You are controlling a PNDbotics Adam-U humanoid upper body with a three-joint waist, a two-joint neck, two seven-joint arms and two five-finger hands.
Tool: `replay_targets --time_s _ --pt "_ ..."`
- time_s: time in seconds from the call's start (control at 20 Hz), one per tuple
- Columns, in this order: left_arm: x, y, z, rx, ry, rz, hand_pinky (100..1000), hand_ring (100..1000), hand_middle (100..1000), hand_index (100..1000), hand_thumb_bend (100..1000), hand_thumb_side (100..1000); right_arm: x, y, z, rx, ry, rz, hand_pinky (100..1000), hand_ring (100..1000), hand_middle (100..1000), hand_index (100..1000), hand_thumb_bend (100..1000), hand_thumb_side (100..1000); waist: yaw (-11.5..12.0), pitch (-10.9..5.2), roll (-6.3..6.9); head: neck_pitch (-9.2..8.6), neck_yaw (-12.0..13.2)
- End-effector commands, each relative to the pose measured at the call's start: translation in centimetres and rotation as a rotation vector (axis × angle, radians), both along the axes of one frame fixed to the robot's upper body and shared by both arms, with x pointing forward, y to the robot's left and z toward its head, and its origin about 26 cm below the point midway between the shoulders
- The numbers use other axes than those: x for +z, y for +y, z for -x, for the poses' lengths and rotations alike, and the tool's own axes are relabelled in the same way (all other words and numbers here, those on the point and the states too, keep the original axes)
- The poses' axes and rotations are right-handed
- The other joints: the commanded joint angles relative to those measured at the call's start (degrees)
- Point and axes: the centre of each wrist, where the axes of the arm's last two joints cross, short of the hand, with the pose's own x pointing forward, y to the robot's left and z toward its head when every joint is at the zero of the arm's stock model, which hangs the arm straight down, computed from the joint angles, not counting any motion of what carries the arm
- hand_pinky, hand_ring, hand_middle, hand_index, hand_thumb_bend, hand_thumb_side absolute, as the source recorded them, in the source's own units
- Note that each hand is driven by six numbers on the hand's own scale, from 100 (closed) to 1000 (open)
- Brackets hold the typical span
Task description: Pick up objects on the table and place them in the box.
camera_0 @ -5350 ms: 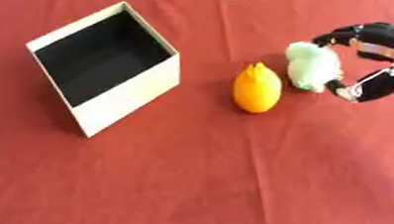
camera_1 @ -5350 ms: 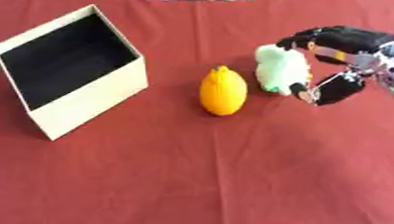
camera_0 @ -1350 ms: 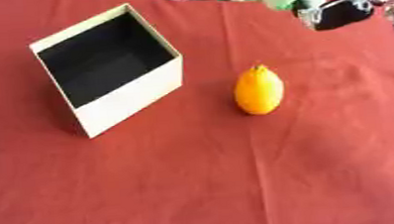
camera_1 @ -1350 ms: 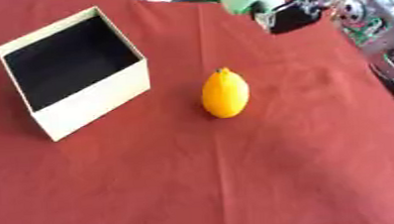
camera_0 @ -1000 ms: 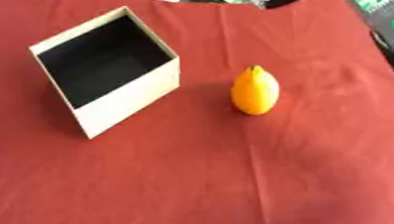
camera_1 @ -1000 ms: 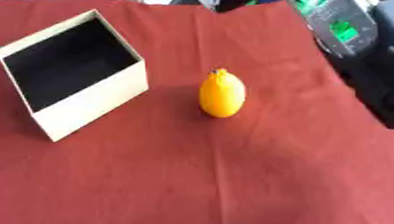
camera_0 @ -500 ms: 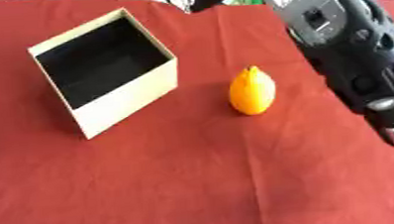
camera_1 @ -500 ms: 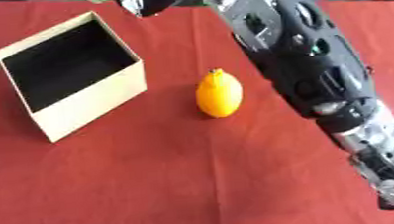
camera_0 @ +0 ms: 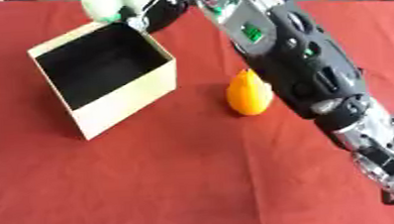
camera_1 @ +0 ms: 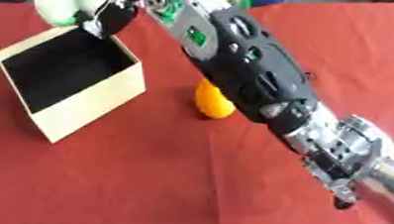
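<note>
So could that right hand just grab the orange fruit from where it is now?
Probably not right away. The right hand is stretched out over the far corner of the box, curled round a pale green object. The orange fruit sits in the open beside the forearm, so it could after letting go.

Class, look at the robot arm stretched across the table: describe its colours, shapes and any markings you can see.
The right arm is bulky with black rounded shells, a silver metal joint near the lower right, and small green marks on a paler segment further up. The robot hand at its far end is dark.
</note>
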Motion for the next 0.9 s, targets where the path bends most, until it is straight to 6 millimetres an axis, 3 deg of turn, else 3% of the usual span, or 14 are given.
replay_targets --time_s 0.05,0.65,0.85,0.9 --pt "0.9 -0.2 0.1 -0.017 -0.029 -0.009 709 793 790 823 108 753 0.5 0.9 -0.3 0.020 -0.016 0.026 747 702 399 836 100 100 0.3 -1.34 0.28 0.19 -0.5" --pt "1.0 -0.4 0.0 -0.031 -0.022 -0.005 707 792 791 822 109 753 -2.4 1.5 -2.9 -0.038 0.040 0.095 746 708 416 837 100 100 1.1 -1.25 -0.23 0.54 -1.1" --pt "0.9 -0.5 0.0 -0.031 -0.019 -0.005 707 792 792 822 107 753 -2.7 1.6 -3.3 -0.031 0.042 0.127 756 729 498 872 100 108 1.2 -1.13 -0.29 0.67 -1.2" --pt "0.9 -0.5 0.0 -0.032 -0.019 -0.005 707 792 792 822 107 752 -2.7 1.7 -3.3 -0.026 0.043 0.136 760 747 562 894 100 150 1.2 -1.11 -0.29 0.66 -1.2"
